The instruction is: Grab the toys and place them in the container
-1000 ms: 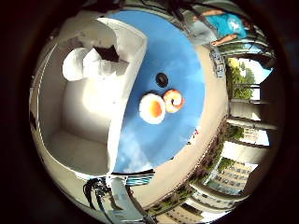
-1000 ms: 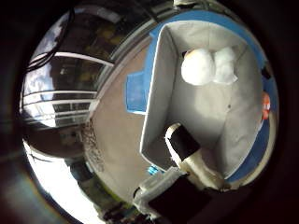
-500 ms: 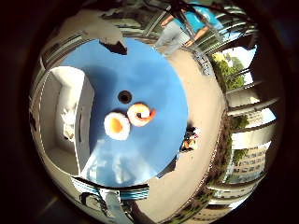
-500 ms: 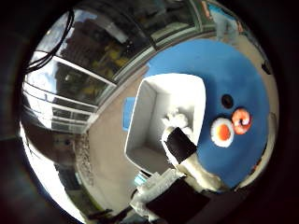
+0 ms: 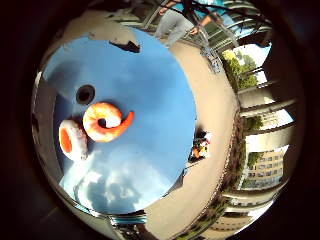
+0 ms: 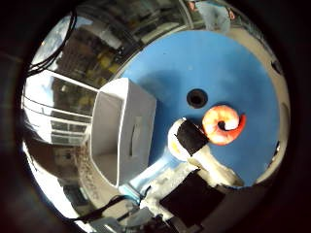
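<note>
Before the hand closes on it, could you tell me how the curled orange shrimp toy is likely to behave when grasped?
The shrimp toy lies flat on the blue table, so it probably will not roll. Its curled ring offers fingers a hook. It looks like soft plush, probably not slick.

This is an outdoor terrace or balcony high on a building, not a room. A round blue surface (image 5: 150, 90) stands on a pale paved floor (image 5: 215, 130). Beyond the floor's edge from the surface run railings (image 5: 260, 107), with green treetops (image 5: 240, 75) and a multi-storey building (image 5: 265, 167) past them. Behind the surface, glass-panelled doors (image 6: 53, 111) close off an interior.
</note>
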You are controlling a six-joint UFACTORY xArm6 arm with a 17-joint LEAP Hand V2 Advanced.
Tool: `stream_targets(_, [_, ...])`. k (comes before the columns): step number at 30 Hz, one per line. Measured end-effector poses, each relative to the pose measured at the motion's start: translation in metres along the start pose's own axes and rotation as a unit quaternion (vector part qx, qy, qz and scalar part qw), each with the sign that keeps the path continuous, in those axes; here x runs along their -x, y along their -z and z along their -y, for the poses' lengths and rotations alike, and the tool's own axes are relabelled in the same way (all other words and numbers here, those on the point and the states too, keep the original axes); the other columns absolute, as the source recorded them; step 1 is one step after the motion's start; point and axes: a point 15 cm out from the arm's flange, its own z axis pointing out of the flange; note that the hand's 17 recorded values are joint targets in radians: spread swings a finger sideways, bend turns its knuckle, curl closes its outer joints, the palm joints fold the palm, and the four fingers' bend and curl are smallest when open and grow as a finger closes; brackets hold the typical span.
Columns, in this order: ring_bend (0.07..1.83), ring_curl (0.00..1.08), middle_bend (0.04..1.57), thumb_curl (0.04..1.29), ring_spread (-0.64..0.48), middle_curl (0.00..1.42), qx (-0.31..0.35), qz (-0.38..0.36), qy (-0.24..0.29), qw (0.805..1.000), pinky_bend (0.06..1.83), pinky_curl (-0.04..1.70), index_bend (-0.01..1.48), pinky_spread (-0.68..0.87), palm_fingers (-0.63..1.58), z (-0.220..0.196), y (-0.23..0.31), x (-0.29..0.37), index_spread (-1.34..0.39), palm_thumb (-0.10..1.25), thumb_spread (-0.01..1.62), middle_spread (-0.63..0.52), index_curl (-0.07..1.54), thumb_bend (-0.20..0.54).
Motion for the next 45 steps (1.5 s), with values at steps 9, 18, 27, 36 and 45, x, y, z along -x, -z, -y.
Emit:
stream_targets(9, [0.48, 0.30, 0.18, 0.34, 0.30, 0.34, 0.069, -0.005, 0.009, 0.998, 0.87, 0.32, 0.16, 0.54, 0.14, -0.032, -0.080, -0.026, -0.17, 0.53, 1.13, 0.05, 0.27, -0.030])
stream_targets(18, [0.49, 0.30, 0.18, 0.34, 0.31, 0.33, 0.082, -0.006, 0.017, 0.996, 0.88, 0.29, 0.17, 0.54, 0.17, -0.036, -0.121, -0.029, -0.14, 0.52, 1.12, 0.07, 0.26, -0.032])
stream_targets(27, [0.60, 0.32, 0.20, 0.34, 0.33, 0.34, 0.105, 0.000, 0.039, 0.994, 0.91, 0.26, 0.16, 0.55, 0.37, -0.037, -0.146, -0.003, -0.06, 0.50, 1.11, 0.06, 0.25, -0.031])
stream_targets(36, [1.04, 0.47, 0.72, 0.38, 0.13, 0.55, 0.086, -0.024, 0.048, 0.995, 1.12, 0.33, 0.30, 0.43, 1.27, -0.028, -0.116, -0.019, -0.30, 0.61, 1.10, -0.10, 0.30, -0.010])
stream_targets(45, [1.34, 0.65, 1.14, 0.49, -0.03, 0.79, 0.055, -0.042, 0.050, 0.996, 1.46, 0.51, 0.74, 0.26, 1.13, -0.026, -0.029, -0.035, -0.49, 0.91, 1.07, -0.15, 0.53, 0.032])
